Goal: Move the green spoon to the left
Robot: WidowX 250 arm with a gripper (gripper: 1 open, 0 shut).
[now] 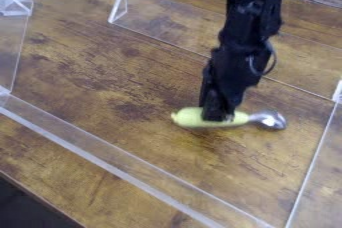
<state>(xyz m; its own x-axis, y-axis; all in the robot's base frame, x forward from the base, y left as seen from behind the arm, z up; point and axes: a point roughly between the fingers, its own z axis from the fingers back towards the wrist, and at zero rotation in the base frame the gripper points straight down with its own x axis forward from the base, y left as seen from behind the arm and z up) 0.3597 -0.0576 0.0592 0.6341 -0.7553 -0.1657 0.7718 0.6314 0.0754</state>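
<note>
The green spoon [191,120] lies flat on the wooden table [94,62], right of centre. Its yellow-green handle points left and its shiny silver bowl [273,121] points right. My black gripper [221,110] comes down from above onto the middle of the handle. Its fingers are closed around the handle, and they hide that part of the spoon. The picture is slightly blurred around the arm.
A low clear plastic wall [120,167] runs along the front of the table, and another clear panel [321,162] stands at the right edge, close to the spoon's bowl. A small clear upright panel [118,4] stands at the back left.
</note>
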